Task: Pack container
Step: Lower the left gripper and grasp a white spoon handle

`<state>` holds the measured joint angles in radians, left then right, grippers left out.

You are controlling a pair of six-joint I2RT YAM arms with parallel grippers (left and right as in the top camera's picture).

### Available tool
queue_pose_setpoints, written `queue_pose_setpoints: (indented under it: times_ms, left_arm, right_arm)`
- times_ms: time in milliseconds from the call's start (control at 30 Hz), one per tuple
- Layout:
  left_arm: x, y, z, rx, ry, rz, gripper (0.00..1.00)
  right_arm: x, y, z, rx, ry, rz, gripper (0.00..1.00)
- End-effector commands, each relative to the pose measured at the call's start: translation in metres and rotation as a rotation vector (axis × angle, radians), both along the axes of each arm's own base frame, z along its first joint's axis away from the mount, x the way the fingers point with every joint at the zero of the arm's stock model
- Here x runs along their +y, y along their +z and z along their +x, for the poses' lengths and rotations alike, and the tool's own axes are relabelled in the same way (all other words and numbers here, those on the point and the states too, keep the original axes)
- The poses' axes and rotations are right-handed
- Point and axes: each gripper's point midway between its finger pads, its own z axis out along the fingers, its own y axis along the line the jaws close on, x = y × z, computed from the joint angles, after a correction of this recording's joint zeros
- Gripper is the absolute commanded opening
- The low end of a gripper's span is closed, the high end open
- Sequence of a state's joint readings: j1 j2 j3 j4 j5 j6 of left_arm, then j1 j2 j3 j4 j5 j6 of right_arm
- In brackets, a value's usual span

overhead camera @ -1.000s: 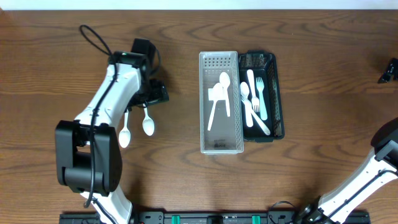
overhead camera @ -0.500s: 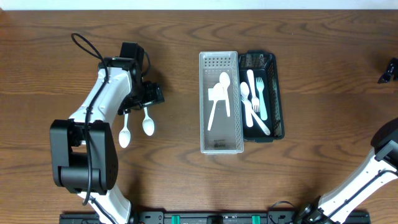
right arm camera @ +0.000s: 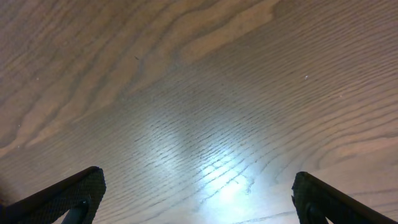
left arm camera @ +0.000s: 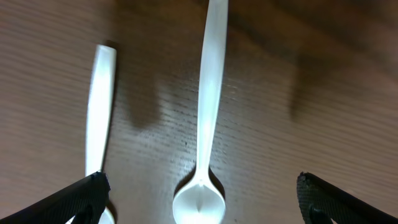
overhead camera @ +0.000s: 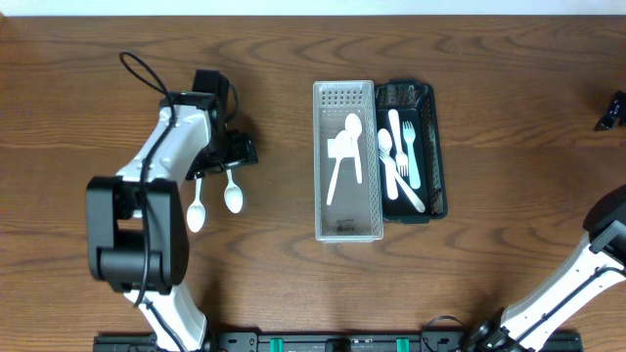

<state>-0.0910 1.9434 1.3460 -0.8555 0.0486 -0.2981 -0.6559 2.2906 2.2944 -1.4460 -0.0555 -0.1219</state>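
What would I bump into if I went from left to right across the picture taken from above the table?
white spoon → second white spoon → clear container → black basket → right arm. The left arm reaches over the two spoons, so it has no clear place in the line.

Brown wood-grain table (overhead camera: 509, 274), light glare

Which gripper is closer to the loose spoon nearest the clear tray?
Left. The left gripper hovers over the handle of that spoon; the right gripper is far away on the opposite side.
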Motion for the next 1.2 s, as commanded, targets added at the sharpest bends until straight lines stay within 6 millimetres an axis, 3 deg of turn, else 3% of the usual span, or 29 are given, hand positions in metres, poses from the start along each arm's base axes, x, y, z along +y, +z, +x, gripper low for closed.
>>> queue_pose_setpoints:
  times_ms: [0,467,700,1167]
  left_arm:
    - [0.001,-0.018,-0.008,0.056,-0.026,0.020,0.98]
    - [0.000,-0.024,-0.004,0.054,-0.121,0.017,0.98]
    - [-0.012,-0.027,0.004,0.023,-0.122,-0.051,0.98]
    - [-0.013,-0.027,0.006,0.014,-0.130,-0.052,0.98]
  right_arm:
    - [-0.003,-0.003,-0.003,0.004,0.004,0.006,0.99]
    - [-0.003,-0.003,-0.003,0.004,0.004,0.006,0.99]
    - [-0.003,-0.003,-0.003,0.005,0.004,0.006,0.99]
    - [-0.003,-0.003,-0.003,0.005,0.004,0.006,0.99]
